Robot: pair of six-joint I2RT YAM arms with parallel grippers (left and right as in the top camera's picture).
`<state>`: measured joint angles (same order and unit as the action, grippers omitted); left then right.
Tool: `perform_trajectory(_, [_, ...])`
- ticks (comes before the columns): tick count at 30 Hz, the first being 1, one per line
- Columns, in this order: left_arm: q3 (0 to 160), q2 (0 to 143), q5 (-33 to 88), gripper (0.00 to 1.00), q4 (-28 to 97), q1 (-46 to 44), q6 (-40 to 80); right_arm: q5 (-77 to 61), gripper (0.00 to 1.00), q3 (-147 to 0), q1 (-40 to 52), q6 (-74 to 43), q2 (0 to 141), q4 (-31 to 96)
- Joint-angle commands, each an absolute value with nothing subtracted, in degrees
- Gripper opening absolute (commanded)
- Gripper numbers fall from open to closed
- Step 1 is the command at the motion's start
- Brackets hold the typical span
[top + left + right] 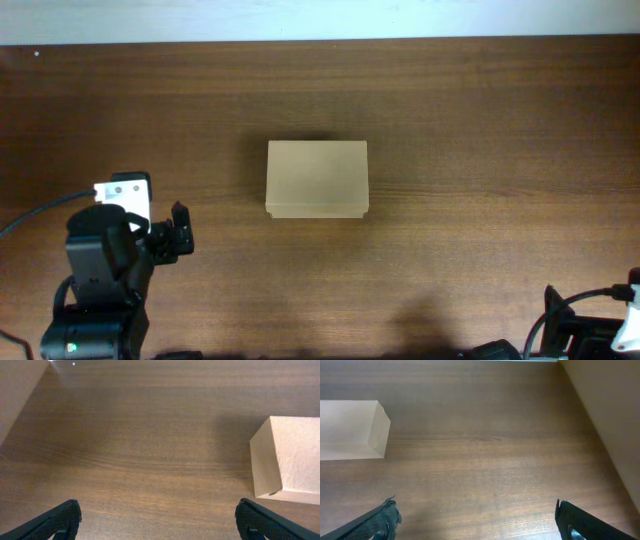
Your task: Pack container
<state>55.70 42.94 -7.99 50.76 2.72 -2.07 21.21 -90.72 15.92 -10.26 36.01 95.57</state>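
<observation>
The cardboard box (pixel 317 178) sits near the middle of the bench (pixel 480 110), lid down flat, and every face in view is plain tan. The white block (pixel 125 190) on the left arm carries small marks, too small to read.

The bench is dark brown wood with the grain running side to side (a soft sheen in the wrist views). A pale strip (pixel 300 20) runs beyond its far edge.

The left claw (pixel 159 522) hangs over bare wood with its fingers spread wide and nothing between them. The box (pixel 290 460) lies ahead to its right, well apart. The right claw (pixel 477 522) is likewise spread and empty, with the box (pixel 350 430) ahead to its left. A black cable (pixel 40 212) loops out from the left arm.
</observation>
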Motion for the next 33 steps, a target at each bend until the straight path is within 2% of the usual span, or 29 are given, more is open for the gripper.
perform_trajectory(1, [56.1, 42.4, -8.4, 1.0, 50.6, 2.8, -1.3, 22.7, 0.99, -90.1, 15.7, -10.6, 36.3, 95.2])
perform_trajectory(24, [56.1, 42.4, -8.4, 0.99, 50.6, 2.8, -1.3, 24.3, 0.99, -89.8, 15.7, -10.4, 35.9, 94.4])
perform_trajectory(27, [56.1, 42.4, -8.4, 1.0, 50.6, 2.8, -1.3, 24.7, 0.99, -87.8, 14.2, -10.4, 33.8, 89.5])
perform_trajectory(33, [56.1, 42.4, -8.4, 0.99, 50.7, 2.8, -1.3, 21.9, 0.99, -70.8, 4.6, -10.7, 23.3, 66.5])
